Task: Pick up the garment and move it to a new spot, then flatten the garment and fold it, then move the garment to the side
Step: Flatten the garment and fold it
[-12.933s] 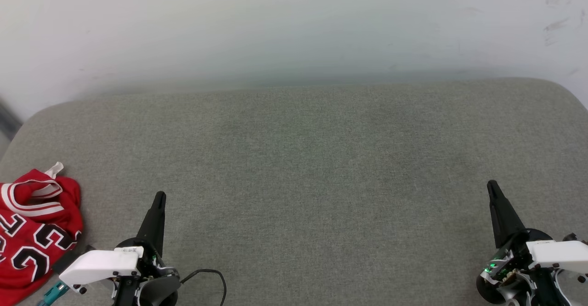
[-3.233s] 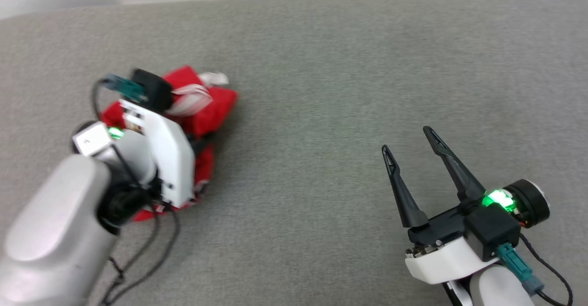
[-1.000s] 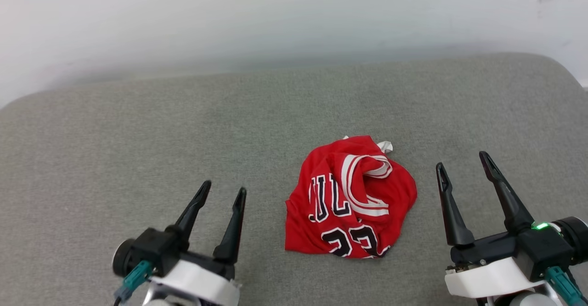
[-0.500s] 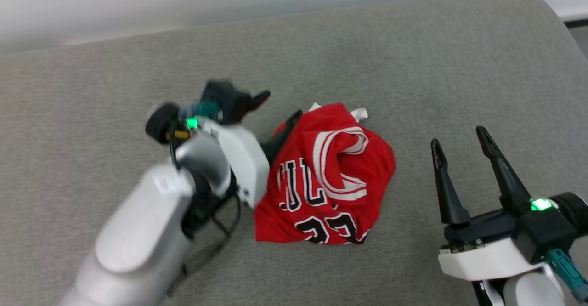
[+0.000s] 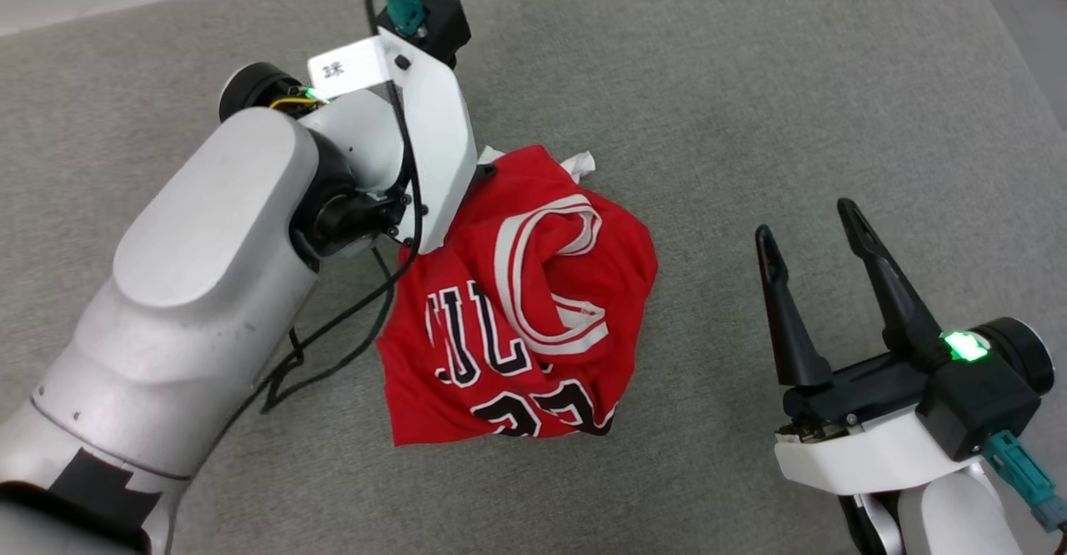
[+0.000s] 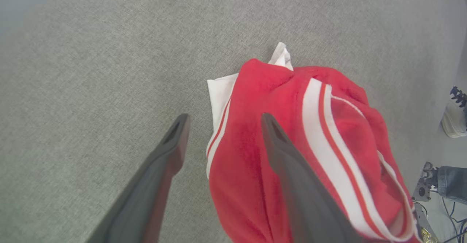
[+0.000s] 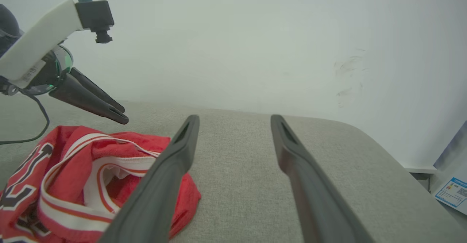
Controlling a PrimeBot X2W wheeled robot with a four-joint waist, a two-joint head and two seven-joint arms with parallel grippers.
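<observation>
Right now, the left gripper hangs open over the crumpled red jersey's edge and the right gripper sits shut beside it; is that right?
Not quite: the right gripper is open too, fingers spread, as the head view shows. The left gripper is indeed open over the edge of the jersey.

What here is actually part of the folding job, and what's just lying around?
In the job: red jersey; left end effector, open over its edge; right end effector, open beside it.
Just there: grey padded surface, white shoe, printed label.
</observation>
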